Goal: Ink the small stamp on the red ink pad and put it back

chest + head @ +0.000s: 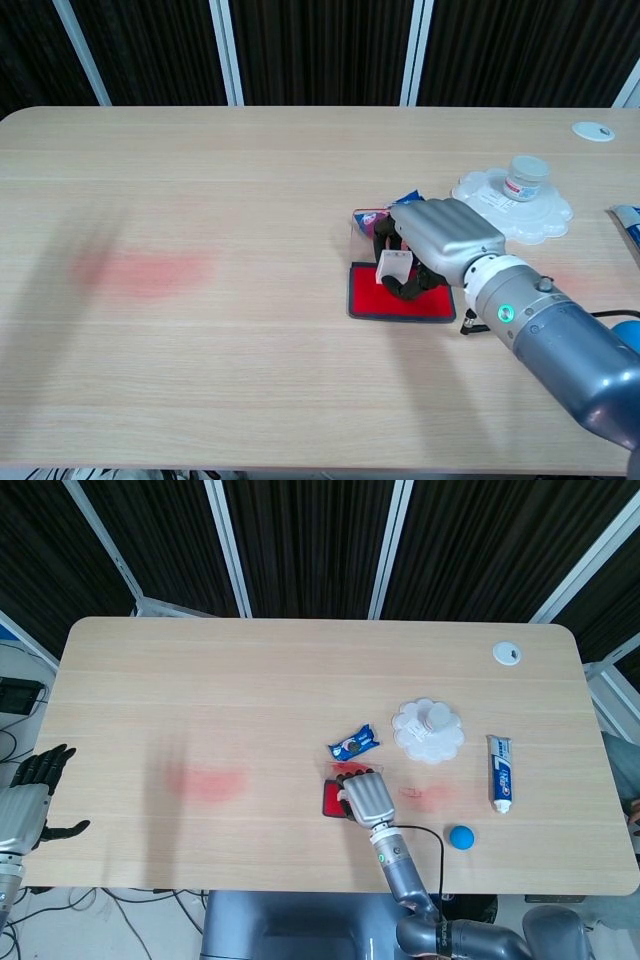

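Under the right hand lies the red ink pad, a flat red square in a dark rim, and the hand hangs palm-down over its far half; its dark fingers curl round the small stamp, a little white block held just over the red surface, though whether its face touches the ink cannot be told from either view; from the head view the hand covers most of the pad, leaving only a red strip showing on its left side. Just beyond the fingertips sits a blue snack packet, close to the pad's far edge and half hidden behind the hand in the chest view; further off to the hand's right rests a white scalloped dish with a small white jar on it; beyond that, well apart, lies a toothpaste tube, and a blue ball sits near the forearm on its right side; a faint red smear marks the table well to the hand's left. Off the table's left edge hangs the left hand, fingers spread, holding nothing.
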Available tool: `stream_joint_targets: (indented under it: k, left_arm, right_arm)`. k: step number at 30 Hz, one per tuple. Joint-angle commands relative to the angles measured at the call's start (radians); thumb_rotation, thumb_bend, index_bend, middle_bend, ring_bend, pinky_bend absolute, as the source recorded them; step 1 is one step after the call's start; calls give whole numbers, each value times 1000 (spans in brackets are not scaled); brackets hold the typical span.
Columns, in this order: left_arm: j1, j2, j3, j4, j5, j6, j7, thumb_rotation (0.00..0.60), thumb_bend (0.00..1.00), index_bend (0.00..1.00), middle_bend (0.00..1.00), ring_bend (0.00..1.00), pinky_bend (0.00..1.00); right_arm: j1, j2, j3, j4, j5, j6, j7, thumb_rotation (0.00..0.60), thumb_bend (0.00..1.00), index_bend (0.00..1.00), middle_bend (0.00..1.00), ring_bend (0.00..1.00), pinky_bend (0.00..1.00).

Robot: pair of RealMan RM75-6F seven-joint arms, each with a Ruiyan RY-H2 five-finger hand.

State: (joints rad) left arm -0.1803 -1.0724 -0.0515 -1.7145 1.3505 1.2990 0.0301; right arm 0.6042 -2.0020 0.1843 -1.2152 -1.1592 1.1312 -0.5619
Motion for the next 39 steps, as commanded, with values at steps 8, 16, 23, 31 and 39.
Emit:
stream_joint_targets:
  k: [8, 16, 23, 31, 39]
  left_arm:
    - [0, 0, 1, -1, 0, 0, 1, 600, 0, 0, 0, 0, 0]
    - [0, 1, 1, -1, 0, 0, -1, 600, 1, 0, 0, 0, 0]
    - [1, 0, 2, -1, 5, 4, -2, 600, 1, 0, 0, 0, 0]
    - [2, -1, 3, 0, 6, 6, -2, 600, 1, 0, 0, 0, 0]
    - [1, 0, 2, -1, 2, 2, -4, 600, 1, 0, 0, 0, 0]
  right_arm:
    - [-9, -12, -13, 13, -5, -7, 6, 600, 562, 761, 626, 508, 510]
    - [-6, -2, 6, -9, -15, 6, 1, 600, 564, 761, 626, 507, 510]
    - [-8, 23, 15, -60, -23, 27, -21, 600, 564, 761, 625, 508, 510]
    - [-14, 27, 12, -59, -16, 29, -27, 600, 564, 761, 626, 507, 510]
    - [-10, 4, 13, -7, -12, 18, -13, 600, 565, 761, 626, 507, 510]
